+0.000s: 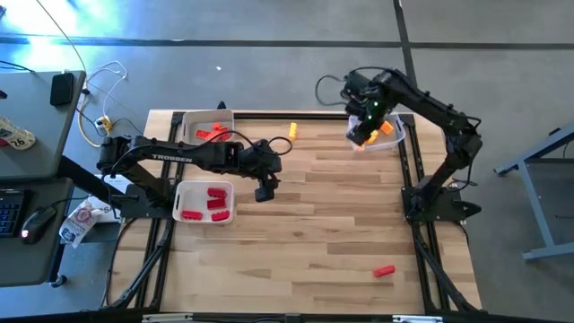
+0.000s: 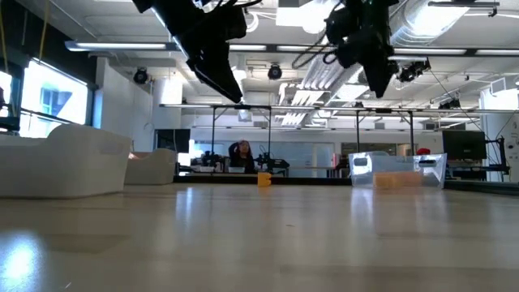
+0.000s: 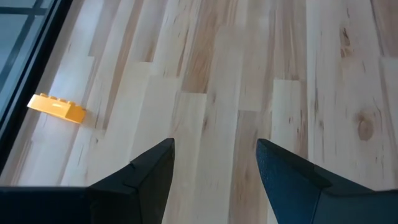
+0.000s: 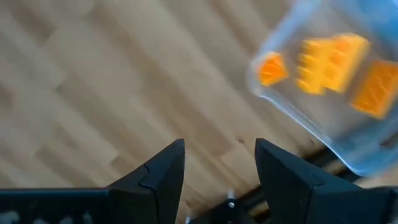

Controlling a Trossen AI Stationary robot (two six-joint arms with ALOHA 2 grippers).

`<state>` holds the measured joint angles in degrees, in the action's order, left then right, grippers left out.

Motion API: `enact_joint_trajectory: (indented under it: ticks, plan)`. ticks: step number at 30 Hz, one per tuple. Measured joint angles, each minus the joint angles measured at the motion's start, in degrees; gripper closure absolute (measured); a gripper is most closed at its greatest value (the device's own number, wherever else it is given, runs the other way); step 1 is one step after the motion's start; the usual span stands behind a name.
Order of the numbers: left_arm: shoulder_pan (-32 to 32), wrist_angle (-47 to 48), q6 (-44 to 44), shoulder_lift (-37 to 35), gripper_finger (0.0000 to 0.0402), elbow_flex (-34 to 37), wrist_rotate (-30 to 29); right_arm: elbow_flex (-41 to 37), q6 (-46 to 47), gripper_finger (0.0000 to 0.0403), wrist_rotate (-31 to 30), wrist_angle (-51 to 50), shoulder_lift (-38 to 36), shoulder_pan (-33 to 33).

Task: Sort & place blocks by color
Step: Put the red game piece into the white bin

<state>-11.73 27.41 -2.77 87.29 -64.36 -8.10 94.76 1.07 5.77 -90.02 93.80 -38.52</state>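
Observation:
My left gripper (image 1: 265, 190) hangs open and empty above the table, just right of the near white tray (image 1: 182, 190), which holds red blocks (image 1: 215, 199). Its wrist view (image 3: 214, 146) shows bare wood between the fingers and a yellow block (image 3: 57, 107) lying flat farther off; this block also shows in the high view (image 1: 292, 131). My right gripper (image 1: 362, 120) is open and empty above the near left edge of the clear tub (image 1: 395, 140), which holds orange blocks (image 4: 333, 65). A red block (image 1: 384, 270) lies on the table near the front right.
A second white tray (image 1: 191, 120) with red blocks (image 1: 212, 132) stands at the far left. The black table frame (image 1: 411, 170) runs along both sides. In the low view both grippers hang well above the tabletop, with the tub (image 2: 397, 172) and the yellow block (image 2: 264, 179) at the far edge.

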Motion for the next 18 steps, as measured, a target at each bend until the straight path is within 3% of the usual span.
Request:
enact_joint_trajectory:
  ticks: [12, 18]
  plan:
    - [0.0, 0.4, 1.0, 0.0, 0.0190, 0.0, -0.3, 0.0, -2.5, 0.0181, 0.2, 0.0, -0.4, 21.3]
    - [0.0, 0.8, 1.0, 0.0, 0.0190, 0.0, -0.3, -2.9, -2.5, 0.0178, -4.2, 0.1, -0.7, 31.9]
